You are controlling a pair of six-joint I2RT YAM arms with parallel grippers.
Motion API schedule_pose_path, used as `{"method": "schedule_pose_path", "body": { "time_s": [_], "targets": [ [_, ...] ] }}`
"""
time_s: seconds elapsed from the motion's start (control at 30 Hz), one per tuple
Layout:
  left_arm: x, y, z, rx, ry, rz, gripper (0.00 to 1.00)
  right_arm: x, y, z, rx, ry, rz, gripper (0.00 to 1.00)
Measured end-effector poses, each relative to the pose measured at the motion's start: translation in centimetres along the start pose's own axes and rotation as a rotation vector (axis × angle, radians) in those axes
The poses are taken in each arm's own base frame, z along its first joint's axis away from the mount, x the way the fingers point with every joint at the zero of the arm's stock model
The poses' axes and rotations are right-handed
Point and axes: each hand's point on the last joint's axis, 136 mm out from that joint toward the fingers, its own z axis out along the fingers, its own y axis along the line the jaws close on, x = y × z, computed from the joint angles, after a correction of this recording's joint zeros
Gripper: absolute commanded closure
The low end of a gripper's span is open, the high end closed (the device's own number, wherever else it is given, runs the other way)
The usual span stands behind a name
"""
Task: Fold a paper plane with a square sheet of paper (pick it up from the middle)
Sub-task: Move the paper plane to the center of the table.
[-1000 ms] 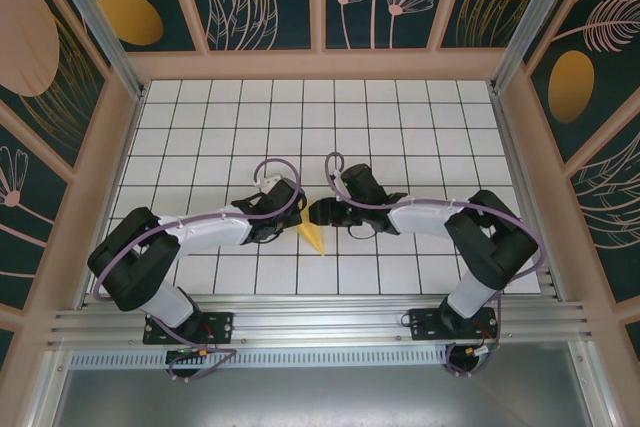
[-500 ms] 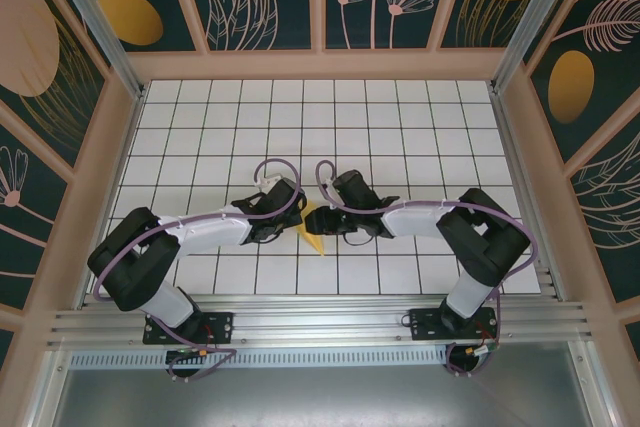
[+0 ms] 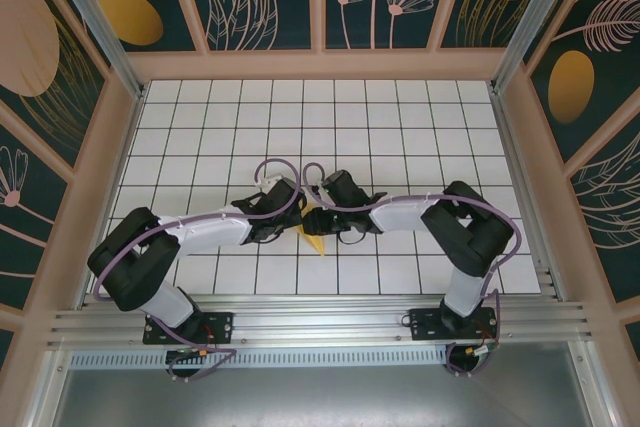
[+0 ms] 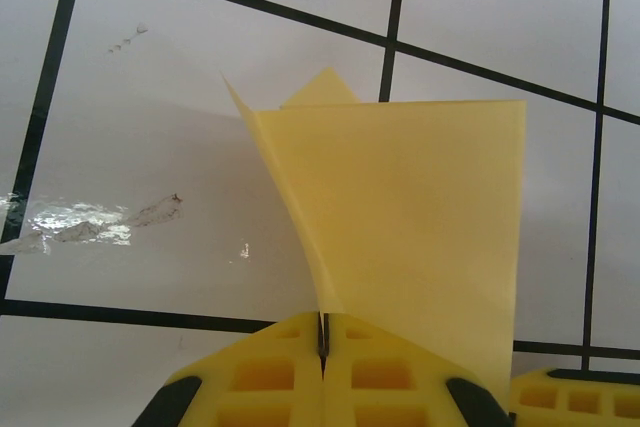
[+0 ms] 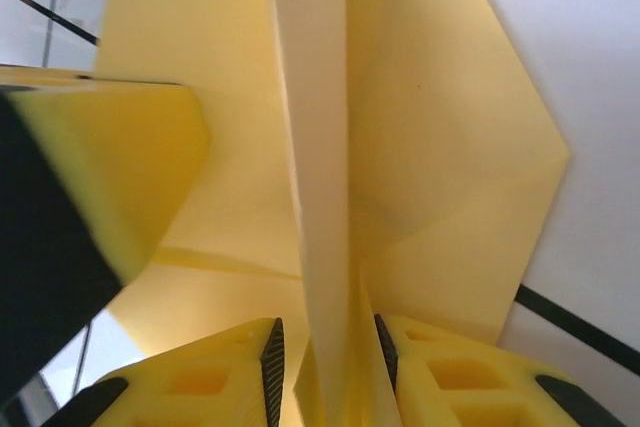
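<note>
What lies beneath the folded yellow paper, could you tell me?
Beneath the folded yellow paper, the left wrist view shows the white gridded table, with a scuffed patch beside it. The tile area directly behind the sheet is covered, so anything there is hidden.

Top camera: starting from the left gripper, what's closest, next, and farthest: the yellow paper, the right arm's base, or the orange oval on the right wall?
1. The yellow paper, clamped in the left gripper.
2. The right arm's base, near edge, right.
3. The orange oval, far right wall.

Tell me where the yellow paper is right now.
In the top view the folded paper is mid-table toward the front, between the two wrists. It is pinched in the left gripper, and its ridge runs into the right gripper.
</note>
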Motion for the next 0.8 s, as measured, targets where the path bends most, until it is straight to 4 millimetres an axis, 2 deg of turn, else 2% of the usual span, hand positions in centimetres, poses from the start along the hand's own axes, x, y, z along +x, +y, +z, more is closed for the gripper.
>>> {"method": "schedule_pose_path", "body": {
  "time_s": [0.2, 0.4, 0.57, 0.63, 0.73, 0.8],
  "targets": [
    [0.0, 0.0, 0.0, 0.001, -0.001, 0.000, 0.95, 0.0, 0.0, 0.5, 0.020, 0.006, -0.022, 0.74],
    [-0.1, -0.2, 0.0, 0.006, -0.004, -0.002, 0.92, -0.3, 0.2, 1.1, 0.035, 0.007, -0.038, 0.83],
    [-0.3, -0.5, -0.1, 0.023, -0.009, -0.006, 0.81, -0.5, -0.2, 1.1, 0.076, 0.000, -0.039, 0.91],
    [-0.5, -1.2, -0.6, 0.054, -0.007, -0.008, 0.72, -0.7, -0.6, 0.8, 0.110, -0.011, -0.039, 0.93],
    [-1.4, -2.7, -2.1, 0.130, -0.029, -0.016, 0.57, -1.5, -1.5, -0.4, 0.200, -0.046, -0.036, 0.93],
    [-2.4, -3.6, -3.4, 0.178, -0.059, -0.026, 0.53, -2.4, -2.3, -1.7, 0.261, -0.080, -0.028, 0.93]
  ]
}}
